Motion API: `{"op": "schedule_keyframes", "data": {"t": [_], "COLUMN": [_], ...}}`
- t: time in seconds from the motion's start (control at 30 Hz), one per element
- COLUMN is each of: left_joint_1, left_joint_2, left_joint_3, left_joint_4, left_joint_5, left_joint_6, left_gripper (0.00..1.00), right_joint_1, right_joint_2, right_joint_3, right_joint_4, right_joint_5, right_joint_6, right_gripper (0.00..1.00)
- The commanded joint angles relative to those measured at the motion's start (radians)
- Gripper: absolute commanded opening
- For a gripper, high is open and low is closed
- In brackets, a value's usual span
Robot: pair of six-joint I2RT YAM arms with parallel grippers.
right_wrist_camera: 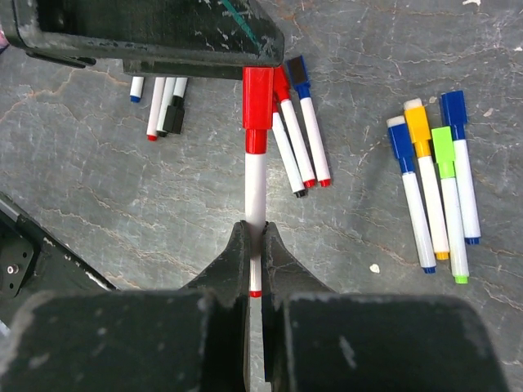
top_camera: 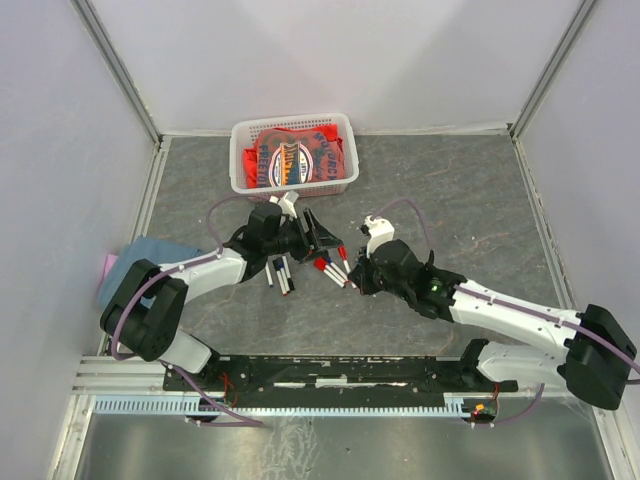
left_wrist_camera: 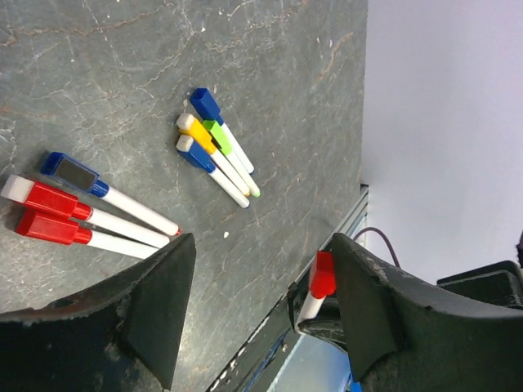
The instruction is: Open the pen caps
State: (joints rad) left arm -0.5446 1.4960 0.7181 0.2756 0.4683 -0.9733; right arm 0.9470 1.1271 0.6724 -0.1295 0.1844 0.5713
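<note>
My right gripper point(right_wrist_camera: 255, 245) is shut on the white barrel of a red-capped pen point(right_wrist_camera: 255, 184) and holds it above the table; its red cap point(right_wrist_camera: 257, 102) points at my left gripper. My left gripper point(left_wrist_camera: 261, 302) is open, and the same red cap point(left_wrist_camera: 322, 276) sits between its jaws, close against one finger point(left_wrist_camera: 384, 314). In the top view the two grippers meet at mid-table, left point(top_camera: 328, 240) and right point(top_camera: 356, 280). Capped pens lie on the table: four blue, yellow and green point(right_wrist_camera: 437, 184), two red and one blue point(left_wrist_camera: 78, 208), and a few more point(right_wrist_camera: 159, 102).
A white basket point(top_camera: 238, 160) with red packets stands at the back of the table. A blue cloth point(top_camera: 150, 252) lies at the left edge beside the left arm. Metal rails run along the table's near edge point(top_camera: 330, 375).
</note>
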Motion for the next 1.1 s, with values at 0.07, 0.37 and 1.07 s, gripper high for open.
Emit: {"op": "schedule_keyframes", "data": {"t": [0.07,0.37,1.07], "left_joint_1": [0.004,0.005,-0.002], "left_joint_2": [-0.032,-0.047,-0.034], "left_joint_3": [-0.034,-0.06,-0.074], "left_joint_4": [0.161,0.196,0.226], "left_joint_5": [0.063,0.066,0.072], "left_joint_6": [-0.093,-0.113,-0.114], "left_gripper": [0.73,0.68,0.52], "right_joint_1": [0.004,0.004,0.003], "right_joint_2": [0.039,0.078,0.134], "right_joint_3": [0.049,0.051,0.063], "right_joint_4": [0.094,0.131,0.181], "right_joint_5": [-0.002,-0.017,-0.057], "right_joint_6": [0.008,0.013,0.03], "right_gripper": [0.01,0.01,0.01]}}
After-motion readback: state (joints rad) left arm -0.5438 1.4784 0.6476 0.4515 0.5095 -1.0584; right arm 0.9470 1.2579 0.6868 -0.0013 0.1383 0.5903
